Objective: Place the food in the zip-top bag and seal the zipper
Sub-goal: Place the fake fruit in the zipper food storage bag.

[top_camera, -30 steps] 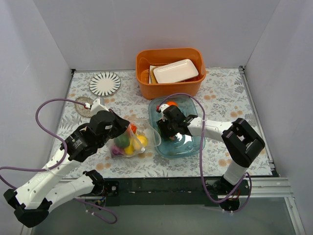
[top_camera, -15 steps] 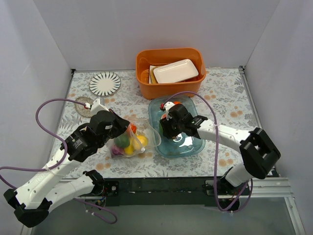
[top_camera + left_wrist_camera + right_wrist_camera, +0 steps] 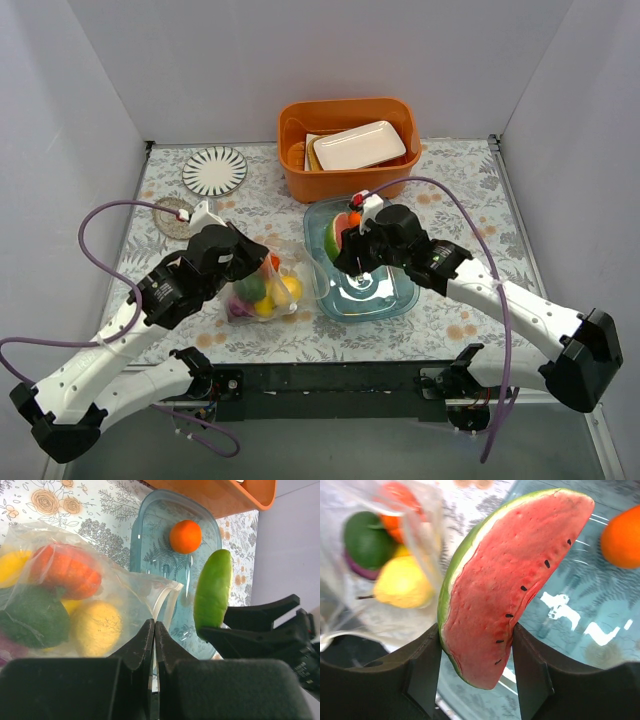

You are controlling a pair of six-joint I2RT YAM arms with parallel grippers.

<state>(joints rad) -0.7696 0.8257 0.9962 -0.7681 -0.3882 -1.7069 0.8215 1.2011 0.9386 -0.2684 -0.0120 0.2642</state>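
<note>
The clear zip-top bag [image 3: 262, 288] lies left of the blue-tinted tray [image 3: 392, 298] and holds yellow, dark green, purple and red toy fruits. My left gripper [image 3: 256, 264] is shut on the bag's mouth edge, with the whitish zipper strip [image 3: 163, 604] running up from its closed jaws [image 3: 154, 630]. My right gripper [image 3: 346, 250] is shut on the watermelon slice [image 3: 505, 595] and holds it above the tray's left part, close to the bag's mouth. The slice also shows green-side-on in the left wrist view [image 3: 213, 592]. An orange [image 3: 355, 217] lies in the tray.
An orange bin [image 3: 345, 170] with a white dish stands behind the tray. A striped plate [image 3: 214, 170] and a round coaster [image 3: 172, 216] lie at the back left. White walls close in both sides and the back.
My right gripper has lifted the watermelon slice up out of the tray, and its arm has swung out to the right. The left gripper and the bag have stayed in place.
</note>
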